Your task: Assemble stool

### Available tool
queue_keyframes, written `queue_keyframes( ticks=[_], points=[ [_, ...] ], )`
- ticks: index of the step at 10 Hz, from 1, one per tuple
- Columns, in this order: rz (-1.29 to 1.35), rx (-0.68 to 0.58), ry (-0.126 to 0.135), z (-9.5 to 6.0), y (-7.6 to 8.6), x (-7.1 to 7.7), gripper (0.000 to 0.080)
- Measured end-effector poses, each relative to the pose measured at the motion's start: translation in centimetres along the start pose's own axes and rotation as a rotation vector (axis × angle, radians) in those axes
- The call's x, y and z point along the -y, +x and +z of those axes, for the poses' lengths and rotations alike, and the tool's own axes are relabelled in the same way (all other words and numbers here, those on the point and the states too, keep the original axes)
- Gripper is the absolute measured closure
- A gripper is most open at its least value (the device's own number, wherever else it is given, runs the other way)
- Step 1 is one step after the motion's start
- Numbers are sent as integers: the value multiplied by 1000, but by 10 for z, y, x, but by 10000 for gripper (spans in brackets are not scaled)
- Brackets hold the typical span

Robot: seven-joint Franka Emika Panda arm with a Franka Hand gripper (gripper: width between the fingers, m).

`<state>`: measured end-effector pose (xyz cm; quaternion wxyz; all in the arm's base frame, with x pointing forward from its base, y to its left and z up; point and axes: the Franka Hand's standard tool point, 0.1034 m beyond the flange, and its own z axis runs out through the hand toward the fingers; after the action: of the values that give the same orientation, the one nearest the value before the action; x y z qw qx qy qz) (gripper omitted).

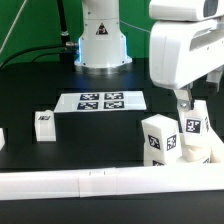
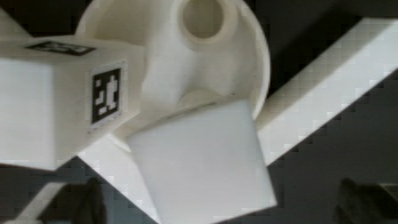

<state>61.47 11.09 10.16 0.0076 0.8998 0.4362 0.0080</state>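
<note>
In the wrist view the round white seat disc (image 2: 178, 50) with a hole shows at the upper middle. One tagged leg (image 2: 71, 95) sits against it, and a plain-faced leg (image 2: 196, 160) juts toward the camera. My gripper (image 2: 205, 207) is open; its dark fingers (image 2: 36, 205) show on either side of that nearer leg with gaps between. In the exterior view the gripper (image 1: 184, 104) hangs just above the tagged stool parts (image 1: 160, 140) at the right. A loose leg (image 1: 45, 122) stands at the exterior view's left.
The marker board (image 1: 100, 101) lies flat in front of the robot base (image 1: 100, 40). A long white rail (image 1: 100, 186) runs along the front edge and also passes beside the seat (image 2: 338, 90). Another white piece (image 1: 2, 138) pokes in at the far left.
</note>
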Motion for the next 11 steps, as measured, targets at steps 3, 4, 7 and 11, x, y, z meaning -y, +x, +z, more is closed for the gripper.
queue_keyframes(
  ticks=[3,4,7,11],
  points=[
    [-168,0,-33,7,2,-2,151],
    [-162,4,-28,13,2,0,151],
    [-159,7,-27,18,-1,-1,151],
    [-156,8,-27,19,-2,-2,408]
  ],
)
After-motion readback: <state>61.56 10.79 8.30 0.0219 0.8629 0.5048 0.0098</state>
